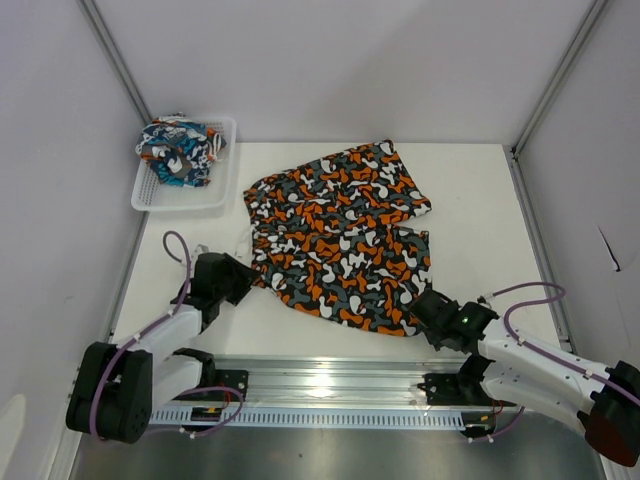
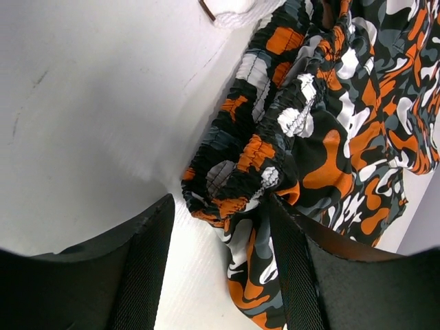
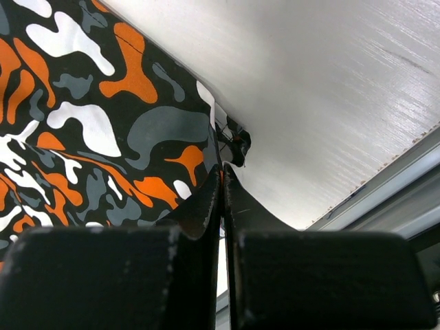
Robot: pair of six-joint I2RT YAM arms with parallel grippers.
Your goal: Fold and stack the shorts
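From above, the camouflage shorts [image 1: 340,235] lay spread on the tabletop [image 1: 480,220] between my two arms. My left fingers [image 1: 245,280] were at one corner and my right fingers [image 1: 422,303] at the far one, so I judged the cloth could be lifted evenly for a fold. The cartoon shorts [image 1: 178,150] sat bunched in the basket [image 1: 190,200], well beyond my left fingers, out of the way.

At my left wrist, the fingers stood apart with the gathered waistband corner between them. It touched one finger and left bare tabletop beside the other, so nothing was clamped yet.

At my right wrist, the fingers were pressed together, with the hem corner apparently pinched at their tips and bare tabletop just beside
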